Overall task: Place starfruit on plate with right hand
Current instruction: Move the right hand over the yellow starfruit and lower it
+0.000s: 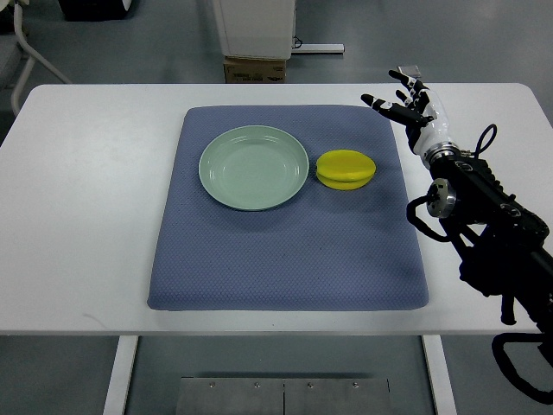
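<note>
A yellow starfruit [346, 168] lies on the blue mat, just right of the pale green plate [253, 167] and touching or nearly touching its rim. The plate holds nothing. My right hand [404, 101] is over the white table beyond the mat's far right corner, to the right of the starfruit and farther back. Its fingers are spread and hold nothing. The right arm runs down to the lower right edge of the picture. No left arm shows.
The blue mat [285, 251] covers the middle of the white table [86, 216]. Beyond the table's far edge stand a cardboard box [255, 69] and a white cabinet [255, 26] on the floor. A chair leg [34, 60] shows at the far left.
</note>
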Controlling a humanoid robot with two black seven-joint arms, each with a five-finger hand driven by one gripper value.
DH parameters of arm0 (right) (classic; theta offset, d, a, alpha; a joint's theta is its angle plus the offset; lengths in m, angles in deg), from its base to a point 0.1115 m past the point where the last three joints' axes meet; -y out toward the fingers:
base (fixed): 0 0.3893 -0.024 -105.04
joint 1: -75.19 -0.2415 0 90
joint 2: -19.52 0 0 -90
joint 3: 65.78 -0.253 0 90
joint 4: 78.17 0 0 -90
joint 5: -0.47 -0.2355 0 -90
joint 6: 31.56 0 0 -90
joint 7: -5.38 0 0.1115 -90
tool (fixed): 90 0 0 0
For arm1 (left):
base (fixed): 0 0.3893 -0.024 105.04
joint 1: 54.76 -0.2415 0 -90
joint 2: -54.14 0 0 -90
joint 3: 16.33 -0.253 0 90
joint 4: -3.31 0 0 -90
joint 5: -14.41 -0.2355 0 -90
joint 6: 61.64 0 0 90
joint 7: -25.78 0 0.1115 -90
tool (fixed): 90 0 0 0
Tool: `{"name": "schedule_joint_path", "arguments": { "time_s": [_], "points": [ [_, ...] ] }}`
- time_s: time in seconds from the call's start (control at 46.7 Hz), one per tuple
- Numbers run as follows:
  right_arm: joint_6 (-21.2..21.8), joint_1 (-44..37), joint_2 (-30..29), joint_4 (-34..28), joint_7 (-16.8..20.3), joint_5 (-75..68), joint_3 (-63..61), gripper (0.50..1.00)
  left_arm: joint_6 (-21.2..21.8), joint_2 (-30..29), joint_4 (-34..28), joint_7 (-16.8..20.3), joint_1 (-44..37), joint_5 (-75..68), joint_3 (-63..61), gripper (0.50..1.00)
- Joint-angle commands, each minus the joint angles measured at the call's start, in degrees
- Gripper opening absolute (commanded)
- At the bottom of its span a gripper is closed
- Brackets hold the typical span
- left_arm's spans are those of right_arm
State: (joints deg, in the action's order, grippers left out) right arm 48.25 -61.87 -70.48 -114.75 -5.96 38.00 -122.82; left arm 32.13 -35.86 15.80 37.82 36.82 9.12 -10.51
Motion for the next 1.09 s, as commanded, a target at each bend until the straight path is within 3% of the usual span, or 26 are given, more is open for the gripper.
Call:
{"name": "schedule_joint_path", "arguments": {
  "time_s": [0.0,0.685,1.071],
  "points": [
    [-0.01,-0.14,0.00,0.02,0.00,0.00,0.88,1.000,0.00,0.00,-0.01,0.00,0.00,0.01,0.07,1.000],
    [0.08,-3.03,0.00,-2.70,-0.53,0.70,13.19,1.000,0.00,0.00,-0.01,0.00,0.00,0.01,0.07,1.000],
    [0.08,-4.00,5.45,-5.42,-5.10,5.89,23.12,1.000,0.00,0.00,-0.01,0.00,0.00,0.01,0.07,1.000]
  ]
}}
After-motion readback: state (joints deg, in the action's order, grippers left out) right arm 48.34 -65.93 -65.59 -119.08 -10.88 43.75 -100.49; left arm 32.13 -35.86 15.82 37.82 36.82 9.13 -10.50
